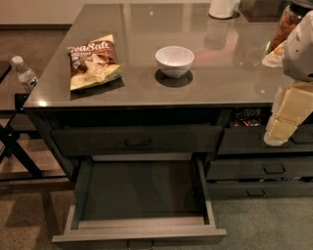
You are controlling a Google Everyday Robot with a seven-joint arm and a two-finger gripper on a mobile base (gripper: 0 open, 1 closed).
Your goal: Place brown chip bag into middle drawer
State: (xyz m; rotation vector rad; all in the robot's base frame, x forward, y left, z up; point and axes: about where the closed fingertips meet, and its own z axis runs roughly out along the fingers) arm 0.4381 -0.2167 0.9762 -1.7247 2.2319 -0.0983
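Note:
The brown chip bag [93, 61] lies flat on the left part of the grey counter [225, 78], its "Sea Salt" lettering facing up. The middle drawer [139, 237] is pulled far out below the counter, and its plain grey interior holds nothing. My gripper [279, 124] hangs at the far right, below my white arm [301, 49]. It sits in front of the narrower drawer stack, well to the right of the bag and of the open drawer. It holds nothing that I can see.
A white bowl [174, 60] stands mid-counter, right of the bag. A clear jar of brown snacks [288, 24] and a white container [222, 7] stand at the back right. The top drawer [137, 140] is shut. A right-stack drawer [247, 117] shows snack packs. A water bottle [24, 73] stands at the left.

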